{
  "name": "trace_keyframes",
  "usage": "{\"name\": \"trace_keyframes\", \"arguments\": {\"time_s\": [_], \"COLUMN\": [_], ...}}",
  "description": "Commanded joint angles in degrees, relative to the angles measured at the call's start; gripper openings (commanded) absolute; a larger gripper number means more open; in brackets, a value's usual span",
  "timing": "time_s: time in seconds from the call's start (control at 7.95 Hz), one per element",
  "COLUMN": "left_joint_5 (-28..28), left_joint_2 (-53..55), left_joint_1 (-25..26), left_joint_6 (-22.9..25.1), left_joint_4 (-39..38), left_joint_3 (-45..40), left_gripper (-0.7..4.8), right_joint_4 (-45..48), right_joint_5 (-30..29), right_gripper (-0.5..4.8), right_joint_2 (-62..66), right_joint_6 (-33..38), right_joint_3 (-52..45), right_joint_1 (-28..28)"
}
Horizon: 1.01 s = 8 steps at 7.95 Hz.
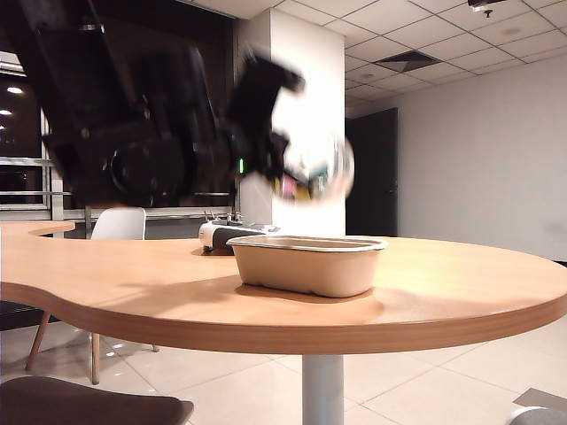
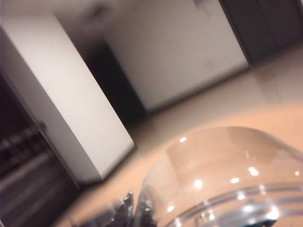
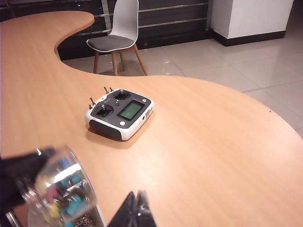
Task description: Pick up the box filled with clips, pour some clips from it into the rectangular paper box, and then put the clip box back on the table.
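L gripper (image 1: pixel 288 168) clamps clip jar (image 1: pixel 314 173), tilted over tray (image 1: pixel 306 266); fast tip may overshoot. R gripper (image 3: pixel 137 208) clenched, empty.

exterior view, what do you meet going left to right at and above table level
white chair → left gripper on the blurred, tilted box filled with clips → dark doorway. The rectangular paper box sits on the table below the jar, so it is left unplaced.

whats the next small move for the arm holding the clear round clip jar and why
Probably tip further: the left gripper, shut on the clear round plastic jar, holds it sideways above the beige oblong paper tray, with the coloured clips apparently inside. The right gripper sits shut, well above the table.
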Motion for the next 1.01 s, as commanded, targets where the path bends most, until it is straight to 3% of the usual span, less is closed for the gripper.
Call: {"name": "trace_keyframes", "arguments": {"time_s": [0.13,0.25,0.5,0.63,0.75,1.01], "left_joint_5": [-1.1,0.9,0.8,-0.4,-0.4,0.3], "left_joint_2": [3.1,3.2,3.2,3.2,3.3,3.3], "left_joint_1": [0.0,-0.1,-0.1,0.1,1.2,2.3], "left_joint_6": [-0.9,-0.6,-6.1,-14.3,-27.3,-39.0], "left_joint_4": [2.5,3.1,3.1,3.1,3.1,3.0], "left_joint_3": [0.2,1.0,2.1,2.1,2.0,2.0], "left_gripper": [-0.06,-0.06,-0.06,-0.06,-0.06,-0.06], "right_joint_4": [0.5,0.5,0.3,0.1,-0.8,-1.8], "right_joint_5": [-0.2,-0.2,-0.2,-0.2,-0.2,-0.2], "right_gripper": [-0.01,-0.01,-0.01,-0.01,-0.01,-0.01], "right_joint_2": [-0.1,-0.1,-0.1,0.3,0.7,1.4], "right_joint_6": [-0.1,-0.1,-0.2,-0.2,-0.2,-0.2], "right_joint_3": [0.3,0.2,0.2,0.2,0.2,0.2], "right_joint_1": [0.0,0.0,0.0,0.0,0.0,0.0]}}
